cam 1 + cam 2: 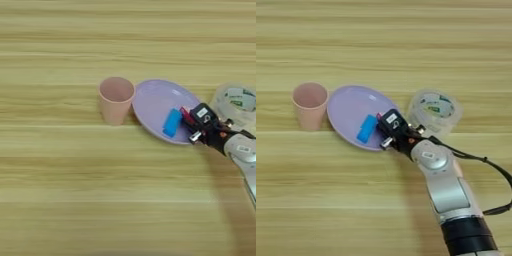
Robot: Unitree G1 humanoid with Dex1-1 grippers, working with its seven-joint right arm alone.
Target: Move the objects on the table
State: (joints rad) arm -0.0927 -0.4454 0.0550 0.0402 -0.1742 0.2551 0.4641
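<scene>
Lilac plate (351,112) sits near the middle of a light-yellow wood-grain table (75,190), tilted slightly. On its right half lies a small bright-blue block (172,122), set at a slant. A pink cup (116,99) stands upright just beside the plate's left rim, its open mouth facing up; whether the two touch cannot be told. A clear tape roll (434,111) lies flat on the table just to the right of the plate, with a patch of green and white print inside its ring, too small to read.

Right gripper (192,124) reaches in from the lower right over the plate's right rim, close beside the blue block. A sliver of red (186,115) shows between its black fingers, which look closed on it; this seems to be the red-and-white box, mostly hidden. A white label (390,118) sits on top of the gripper; its writing cannot be read. The silver forearm (443,185) and a black cable (491,165) trail back toward the bottom right corner.
</scene>
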